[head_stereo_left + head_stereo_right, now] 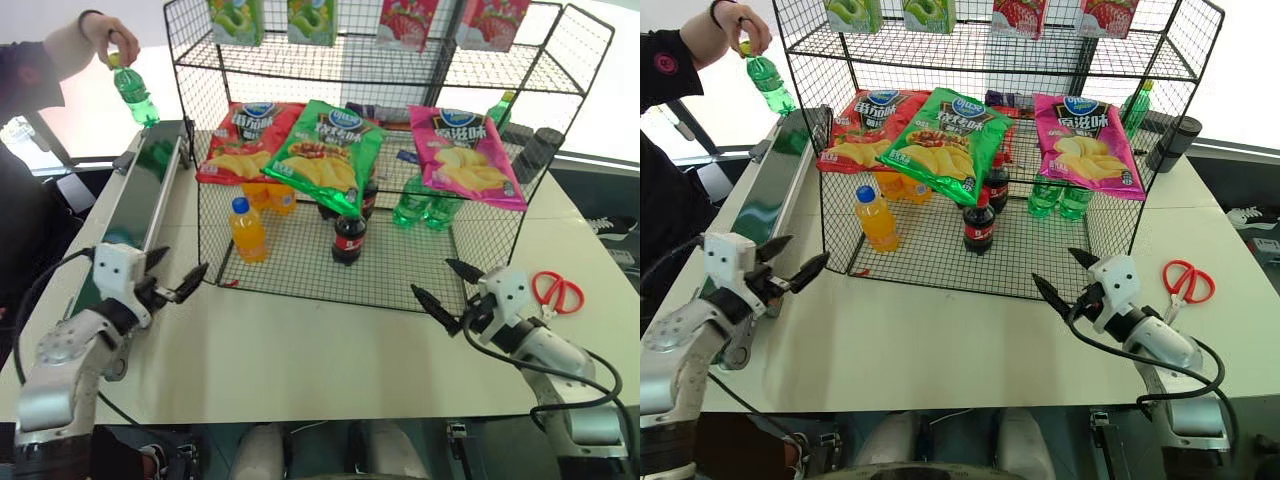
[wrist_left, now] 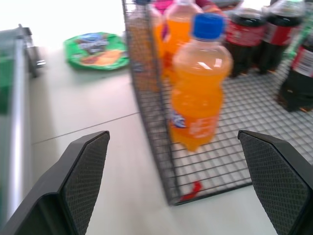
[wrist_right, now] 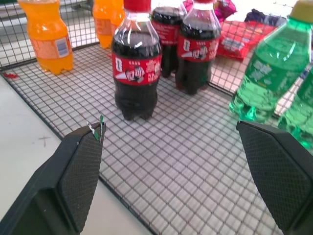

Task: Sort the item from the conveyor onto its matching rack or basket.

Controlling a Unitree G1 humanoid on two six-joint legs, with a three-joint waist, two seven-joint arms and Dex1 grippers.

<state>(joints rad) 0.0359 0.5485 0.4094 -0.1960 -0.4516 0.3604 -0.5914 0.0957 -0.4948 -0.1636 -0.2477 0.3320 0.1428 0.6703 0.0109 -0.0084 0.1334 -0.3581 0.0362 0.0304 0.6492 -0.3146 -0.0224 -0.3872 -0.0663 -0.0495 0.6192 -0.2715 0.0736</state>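
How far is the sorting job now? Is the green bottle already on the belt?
Not started for this bottle. A person's hand holds the green bottle above the far end of the belt, not on it. Both grippers, left and right, are open and empty. Left: grasp it and put it into the basket.

White table [image 1: 330,370] carries all. Conveyor [image 1: 140,200] runs along its left edge; black wire rack's basket [image 1: 400,290] sits mid-table. Red-handled scissors [image 1: 556,292] lie near right edge. 1 green snack bag [image 2: 95,50] lies flat between conveyor and basket
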